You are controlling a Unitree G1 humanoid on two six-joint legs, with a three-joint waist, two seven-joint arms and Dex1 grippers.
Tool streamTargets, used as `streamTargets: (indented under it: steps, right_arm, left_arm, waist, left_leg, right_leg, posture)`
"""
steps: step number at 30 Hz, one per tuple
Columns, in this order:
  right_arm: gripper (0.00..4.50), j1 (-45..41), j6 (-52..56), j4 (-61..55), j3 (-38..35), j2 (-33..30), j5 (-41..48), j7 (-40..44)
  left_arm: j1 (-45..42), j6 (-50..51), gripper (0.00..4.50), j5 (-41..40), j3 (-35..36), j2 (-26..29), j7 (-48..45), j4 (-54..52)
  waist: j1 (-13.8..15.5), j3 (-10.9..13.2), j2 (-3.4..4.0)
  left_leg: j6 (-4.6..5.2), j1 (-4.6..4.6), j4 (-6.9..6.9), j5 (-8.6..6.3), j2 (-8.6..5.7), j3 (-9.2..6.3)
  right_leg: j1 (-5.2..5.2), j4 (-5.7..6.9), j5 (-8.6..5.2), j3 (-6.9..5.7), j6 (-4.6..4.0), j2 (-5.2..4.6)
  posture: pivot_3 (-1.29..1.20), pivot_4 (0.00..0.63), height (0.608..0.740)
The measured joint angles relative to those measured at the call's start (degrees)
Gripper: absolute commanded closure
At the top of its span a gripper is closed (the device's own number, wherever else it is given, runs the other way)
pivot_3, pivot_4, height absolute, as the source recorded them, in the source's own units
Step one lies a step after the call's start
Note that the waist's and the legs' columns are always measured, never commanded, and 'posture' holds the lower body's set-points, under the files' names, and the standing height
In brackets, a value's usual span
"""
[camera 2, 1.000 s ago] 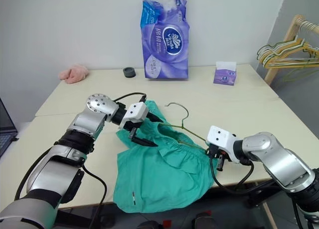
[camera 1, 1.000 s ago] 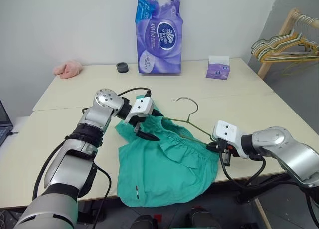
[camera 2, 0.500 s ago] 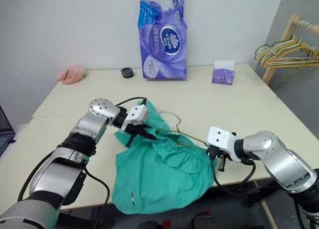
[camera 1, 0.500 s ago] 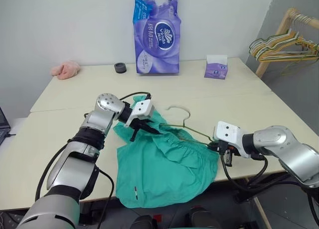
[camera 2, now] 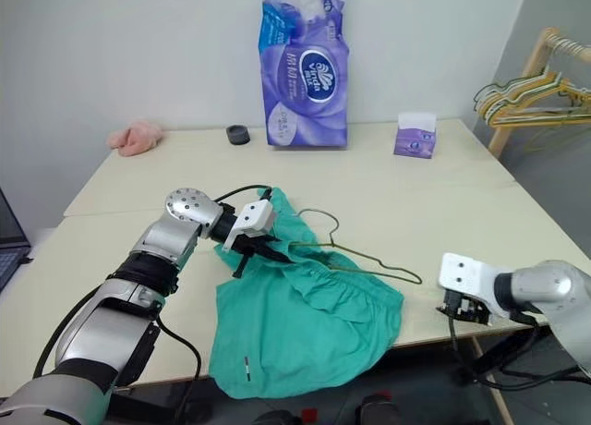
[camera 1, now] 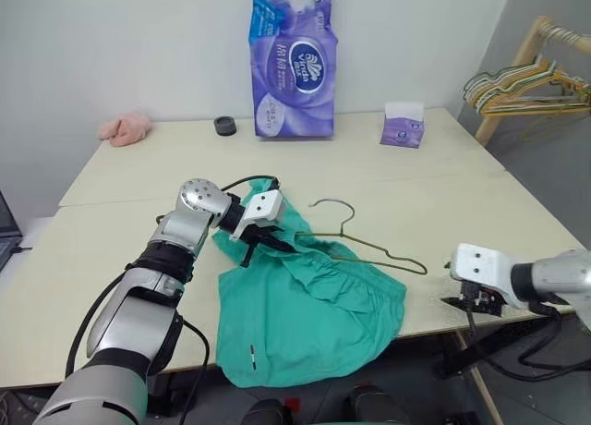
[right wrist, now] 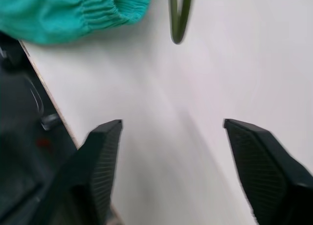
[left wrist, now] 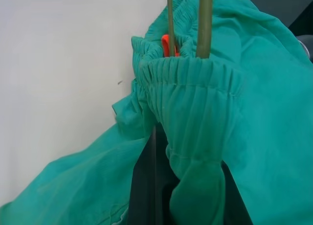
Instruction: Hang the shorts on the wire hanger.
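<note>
Bare table [camera 1: 443, 212] (beyond hanger [camera 1: 369, 248])

Teal-green shorts [camera 1: 309, 305], crumpled and spread flat on the desk [camera 1: 138, 268], lower edge drooping over the near rim. Gathered elastic waistband bunched up at the top corner, clamped in the left tool [camera 1: 261, 243]. Small white tag mark near the bottom hem, well away from that tool. Thin olive-green wire hanger [camera 1: 369, 245], triangular with a hooked top, lying tilted across the upper edge of the shorts. One end tucked inside the waistband right at the left tool, two wires poking out of the gathered cloth there. Other corner sticking out bare onto the desk, near the right tool [camera 1: 471, 298] but apart from its spread fingers. Hook pointing away, up past the waistband.
</note>
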Motion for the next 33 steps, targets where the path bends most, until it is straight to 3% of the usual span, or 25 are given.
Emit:
streamTargets:
  steps: [3,10,17,21,31,33]
  right_arm:
    - [0.04,5.1,10.0,-4.7,-7.0,13.2,8.9,-5.4]
    - [0.04,6.0,22.1,-8.5,-5.3,33.6,15.7,-20.3]
    - [0.04,4.4,26.7,-6.5,-1.4,38.6,18.5,-25.2]
    - [0.89,2.4,27.5,-5.3,0.2,39.7,18.6,-26.8]
    - [4.47,0.7,25.7,-5.3,2.9,32.5,16.0,-28.3]
    - [4.47,-0.2,24.6,-5.3,2.6,31.0,15.6,-28.5]
  left_arm:
    - [0.0,0.1,4.5,0.0,0.7,0.1,0.2,-0.3]
    - [-0.1,0.1,4.5,0.0,1.9,0.2,1.1,0.1]
    - [-0.5,0.0,4.5,0.0,2.2,0.7,1.4,0.9]
    - [-0.6,0.0,4.5,0.0,2.8,0.7,2.1,0.9]
    - [-0.6,0.4,4.5,0.0,4.3,1.8,2.7,0.7]
    - [-0.6,1.1,4.5,-0.3,4.4,2.1,2.7,0.0]
  waist:
    - [-0.2,-0.1,-0.04]
    - [-0.6,-0.1,-0.02]
    - [-0.5,-0.1,-0.04]
    - [-0.6,-0.1,-0.03]
    - [-0.6,-0.1,-0.03]
    - [-0.6,-0.1,-0.03]
  left_leg:
    - [-0.01,0.0,-0.01,0.0,0.02,-0.04]
    - [-0.01,0.0,-0.01,-0.01,0.0,-0.03]
    - [-0.02,0.01,-0.01,-0.01,-0.04,-0.05]
    - [-0.01,0.0,-0.01,-0.01,-0.04,-0.05]
    - [-0.01,0.0,-0.01,-0.01,-0.05,-0.04]
    - [-0.01,0.0,-0.01,-0.01,-0.05,-0.04]
  right_leg:
    - [-0.04,0.1,0.0,0.03,0.0,0.02]
    - [-0.07,0.11,0.0,0.04,0.0,-0.04]
    - [-0.06,0.1,0.0,0.01,0.0,-0.06]
    - [-0.06,0.09,0.0,0.0,0.0,-0.06]
    - [-0.05,0.08,-0.01,0.0,0.01,-0.05]
    - [-0.06,0.09,-0.01,0.0,0.01,-0.05]
  posture:
    - [-0.2,0.031,0.74]
    - [-0.2,0.029,0.74]
    - [-0.18,0.026,0.74]
    - [-0.17,0.025,0.74]
    - [-0.17,0.027,0.74]
    - [-0.17,0.028,0.74]
